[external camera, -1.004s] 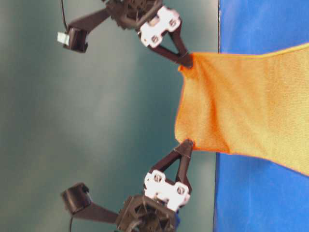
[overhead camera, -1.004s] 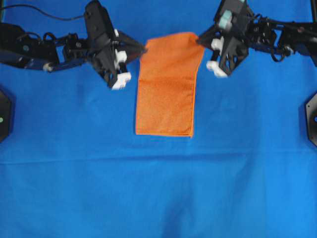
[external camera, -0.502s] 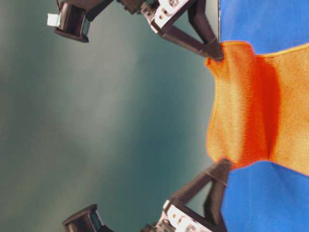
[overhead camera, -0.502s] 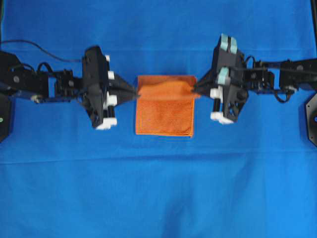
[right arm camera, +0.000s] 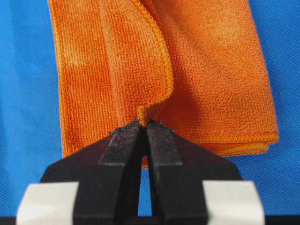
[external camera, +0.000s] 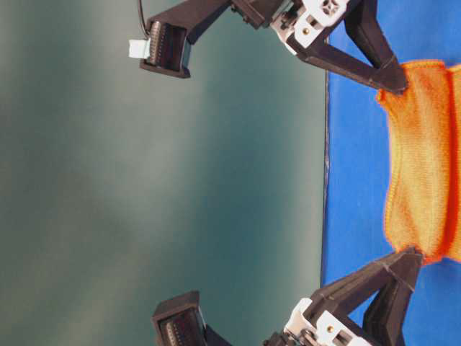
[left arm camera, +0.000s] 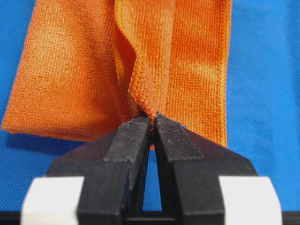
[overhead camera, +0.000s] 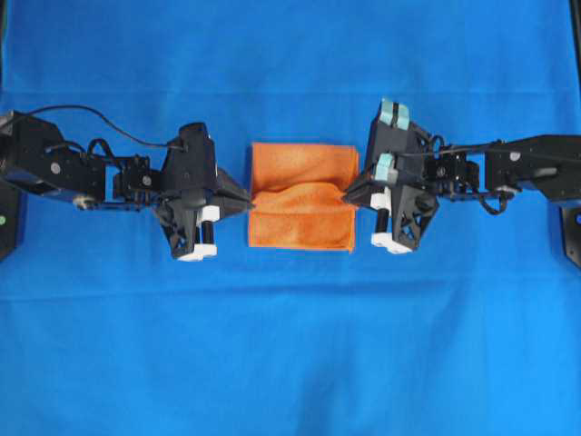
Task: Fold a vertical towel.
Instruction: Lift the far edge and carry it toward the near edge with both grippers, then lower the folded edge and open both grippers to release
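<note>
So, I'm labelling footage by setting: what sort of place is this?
Probably a robotics lab bench: two robot arms, left gripper and right gripper, pinch an orange towel over a blue cloth backdrop.

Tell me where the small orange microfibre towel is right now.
In the overhead view the orange microfibre towel lies just above centre on the blue cloth, pinched between the left gripper and right gripper.

Towel point(external camera: 425, 158) cut off at edge
</note>
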Controlling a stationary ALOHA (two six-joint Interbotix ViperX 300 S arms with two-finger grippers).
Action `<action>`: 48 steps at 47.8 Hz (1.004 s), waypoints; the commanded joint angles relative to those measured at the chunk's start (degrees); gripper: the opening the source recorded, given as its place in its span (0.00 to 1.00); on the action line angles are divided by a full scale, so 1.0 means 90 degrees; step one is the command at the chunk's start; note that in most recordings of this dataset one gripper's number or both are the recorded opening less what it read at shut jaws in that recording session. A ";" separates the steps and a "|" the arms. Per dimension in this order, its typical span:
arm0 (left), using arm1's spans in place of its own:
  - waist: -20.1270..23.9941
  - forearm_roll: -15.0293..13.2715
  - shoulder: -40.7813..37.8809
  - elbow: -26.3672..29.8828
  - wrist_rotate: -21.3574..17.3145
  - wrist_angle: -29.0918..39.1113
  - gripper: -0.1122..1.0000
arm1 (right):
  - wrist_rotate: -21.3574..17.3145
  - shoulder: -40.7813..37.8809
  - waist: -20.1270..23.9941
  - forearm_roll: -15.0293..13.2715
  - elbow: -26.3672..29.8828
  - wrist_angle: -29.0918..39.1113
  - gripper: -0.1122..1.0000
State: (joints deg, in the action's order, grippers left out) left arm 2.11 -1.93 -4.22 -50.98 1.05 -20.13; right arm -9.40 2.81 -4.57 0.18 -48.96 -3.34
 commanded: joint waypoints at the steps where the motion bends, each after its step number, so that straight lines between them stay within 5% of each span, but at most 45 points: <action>1: -0.0020 0.0010 0.0068 0.0107 0.0010 -0.0029 0.12 | -0.0020 0.0068 0.0010 0.0020 0.0107 -0.0068 0.12; 16: -0.0020 0.0000 0.0059 0.0137 0.0020 -0.0029 0.12 | -0.0039 0.0059 0.0039 0.0020 0.0117 -0.0068 0.13; 26: -0.0029 0.0000 0.0078 0.0156 0.0068 -0.0039 0.13 | -0.0039 0.0059 0.0137 0.0020 0.0146 -0.0098 0.63; 29: -0.0059 0.0000 0.0107 0.0146 0.0078 0.0000 0.21 | -0.0039 0.0068 0.0156 0.0020 0.0156 -0.0078 0.70; 41: -0.0264 0.0000 0.0537 0.0049 0.0088 0.0283 0.84 | -0.0039 0.0420 0.0361 0.0020 0.0234 0.0029 0.66; 48: -0.0361 0.0000 0.1064 0.0020 0.0117 0.0752 0.83 | -0.0039 0.0937 0.0518 0.0010 0.0215 0.0205 0.66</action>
State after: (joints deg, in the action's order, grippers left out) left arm -0.44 -1.93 1.93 -51.06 2.02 -14.68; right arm -9.67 7.91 -0.70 0.18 -47.99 -1.85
